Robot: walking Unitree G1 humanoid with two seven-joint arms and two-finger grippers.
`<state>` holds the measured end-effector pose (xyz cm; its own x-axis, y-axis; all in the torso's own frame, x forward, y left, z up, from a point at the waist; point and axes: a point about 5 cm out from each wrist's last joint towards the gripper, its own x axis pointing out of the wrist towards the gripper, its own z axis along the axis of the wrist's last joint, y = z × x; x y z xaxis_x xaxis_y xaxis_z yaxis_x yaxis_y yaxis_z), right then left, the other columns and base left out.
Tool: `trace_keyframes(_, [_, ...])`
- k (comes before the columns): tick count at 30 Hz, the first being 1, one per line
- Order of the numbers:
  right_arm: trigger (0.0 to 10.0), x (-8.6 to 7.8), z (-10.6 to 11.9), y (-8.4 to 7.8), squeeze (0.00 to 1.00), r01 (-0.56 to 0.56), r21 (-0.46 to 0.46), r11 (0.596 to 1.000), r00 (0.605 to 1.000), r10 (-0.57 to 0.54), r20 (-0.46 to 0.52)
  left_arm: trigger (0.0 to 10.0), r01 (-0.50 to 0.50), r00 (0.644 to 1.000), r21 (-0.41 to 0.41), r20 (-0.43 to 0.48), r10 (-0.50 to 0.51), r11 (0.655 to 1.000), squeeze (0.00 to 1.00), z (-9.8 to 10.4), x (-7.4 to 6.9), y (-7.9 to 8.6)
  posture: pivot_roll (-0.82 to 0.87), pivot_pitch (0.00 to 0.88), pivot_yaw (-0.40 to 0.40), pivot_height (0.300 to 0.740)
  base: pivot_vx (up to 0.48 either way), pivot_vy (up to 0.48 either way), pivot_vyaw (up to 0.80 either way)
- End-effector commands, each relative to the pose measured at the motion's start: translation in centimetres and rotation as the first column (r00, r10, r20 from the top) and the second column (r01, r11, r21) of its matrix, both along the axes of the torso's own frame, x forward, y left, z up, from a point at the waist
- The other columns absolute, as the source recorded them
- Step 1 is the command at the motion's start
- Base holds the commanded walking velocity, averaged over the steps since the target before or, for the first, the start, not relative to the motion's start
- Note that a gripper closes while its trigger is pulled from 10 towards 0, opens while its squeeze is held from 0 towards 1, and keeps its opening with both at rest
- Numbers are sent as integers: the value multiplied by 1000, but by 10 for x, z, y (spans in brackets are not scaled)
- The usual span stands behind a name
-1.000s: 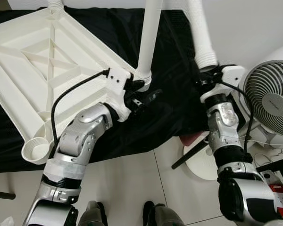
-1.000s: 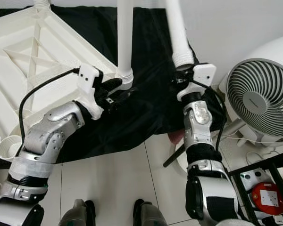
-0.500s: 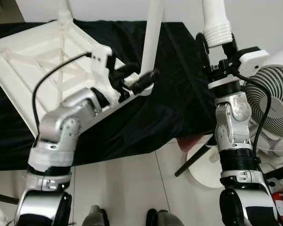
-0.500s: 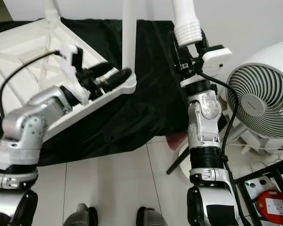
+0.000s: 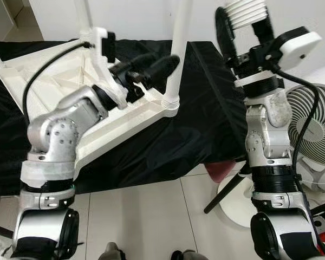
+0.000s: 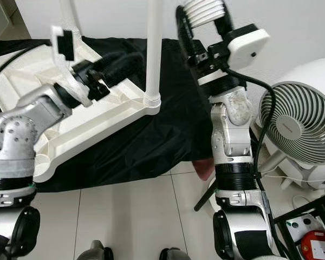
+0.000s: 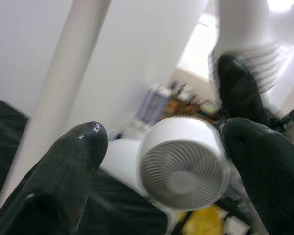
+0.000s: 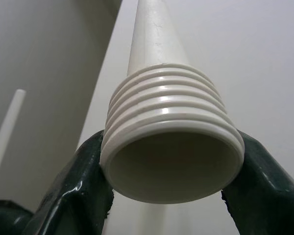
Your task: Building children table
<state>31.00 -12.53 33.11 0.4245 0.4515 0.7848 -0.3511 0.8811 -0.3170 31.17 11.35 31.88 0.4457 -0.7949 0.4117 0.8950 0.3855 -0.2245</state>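
While my right gripper (image 8: 169, 161) is raised high beside the wall, I see it clamped on a white table leg (image 8: 161, 73), its two black fingers (image 8: 78, 196) pressing either side of the ribbed threaded collar; the leg's hollow end faces the wrist camera and the tapered shaft runs away beyond the fingertips. In the head views that ribbed collar sits between the fingers at the top of the right arm, well apart from the tabletop.

My left gripper (image 5: 151, 67) hangs above the upturned white tabletop (image 5: 59, 103), fingers spread apart and empty. In the left wrist view the two fingertips (image 7: 73, 161) stand wide, nothing between them but background. Just past the left gripper's fingertips rises an upright leg (image 6: 153, 49), already seated in the corner socket (image 6: 151, 101) of the tabletop nearest that gripper; I see the fingers near it but not touching it. Another upright leg (image 5: 82, 19) stands at the far corner, behind the left gripper.

The tabletop lies underside up, ribs showing, on a black cloth (image 5: 206, 119) that spreads under both grippers. Below and outward of the right gripper stands a white fan (image 6: 292, 130) on the tiled floor (image 6: 130, 216)
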Motion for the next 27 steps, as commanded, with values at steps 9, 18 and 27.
trace_keyframes(9, [10000,-7,-26,8,0,-50,-126,991,995,39,-88,10000,296,954,-101,79,-289,950,0,21,-4,5,39,53,-32,740,0,0,0])
trace_keyframes(18, [10000,-10,-43,13,0,-92,-187,978,986,64,-151,10000,269,963,-85,59,-264,960,0,25,9,1,27,61,-32,740,0,0,0])
trace_keyframes(27, [10000,-17,-57,17,0,-126,-245,961,976,76,-205,10000,205,978,-93,-11,-207,974,0,28,31,1,15,69,-28,740,0,0,0])
